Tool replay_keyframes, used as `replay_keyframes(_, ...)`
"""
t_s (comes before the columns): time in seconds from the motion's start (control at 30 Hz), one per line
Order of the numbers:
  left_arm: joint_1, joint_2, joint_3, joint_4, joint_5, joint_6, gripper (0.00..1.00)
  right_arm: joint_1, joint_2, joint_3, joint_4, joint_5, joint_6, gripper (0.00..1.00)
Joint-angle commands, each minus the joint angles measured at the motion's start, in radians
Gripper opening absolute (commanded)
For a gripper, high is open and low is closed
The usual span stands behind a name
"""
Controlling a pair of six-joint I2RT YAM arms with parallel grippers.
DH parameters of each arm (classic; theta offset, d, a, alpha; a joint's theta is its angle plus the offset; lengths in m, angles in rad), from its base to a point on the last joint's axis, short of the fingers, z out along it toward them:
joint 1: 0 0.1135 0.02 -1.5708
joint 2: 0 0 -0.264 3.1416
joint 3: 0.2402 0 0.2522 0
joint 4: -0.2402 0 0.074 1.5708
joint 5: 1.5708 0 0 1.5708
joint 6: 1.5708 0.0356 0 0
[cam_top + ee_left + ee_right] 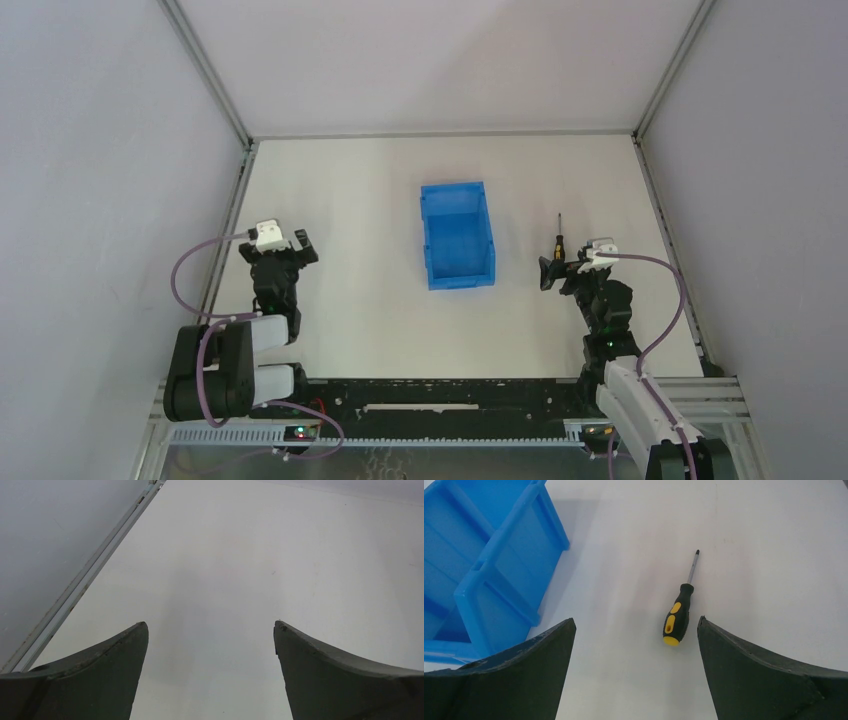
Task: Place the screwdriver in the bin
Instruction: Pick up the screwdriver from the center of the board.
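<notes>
Spread wide apart, my right pincer (546, 273) (636, 625) is hanging low over the white bench (350, 200), gripping nothing. It is facing the far edge from the right side of the near half.

Just ahead of its fingers (744, 670), the screwdriver (556, 240) (681, 602) is lying flat on the bench and touching neither of them. Its long axis is running from near to far. The thin dark shaft is pointing at the far edge, and the yellow butt of the black-and-yellow handle is pointing back at me. In my wrist view it is leaning slightly, tip to the right, and sitting closer to my right finger than to my left. I am not making out any lettering on the handle.

To its left, the blue bin (430, 240) (499, 575) is standing apart from it at about the middle of the bench, with its long side also running near to far. I am reading no label on its walls.

Over by the left edge, my left pincer (305, 245) (211, 625) is likewise hanging with its fingers apart, with only bare bench (250, 555) beneath it.
</notes>
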Motion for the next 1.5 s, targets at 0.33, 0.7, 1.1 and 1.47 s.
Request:
replay_keyframes(0.33,-0.006,-0.009,0.033,0.037,-0.009,0.016,1.0,-0.001,0.002,0.018,0.015,0.02,0.021,1.0)
replay_keyframes(0.7,-0.006,-0.009,0.033,0.037,-0.008,0.016,1.0,0.017,-0.119,0.166,-0.252,0.08,0.056,1.0)
replay_keyframes(1.1,-0.005,-0.009,0.033,0.036,-0.009,0.016,1.0,0.04,0.04,0.607,-0.771,0.168,0.198,1.0)
replay_keyframes(1.47,-0.006,-0.009,0.033,0.037,-0.009,0.016,1.0,0.071,0.436,1.081,-1.364,0.226,0.245,1.0)
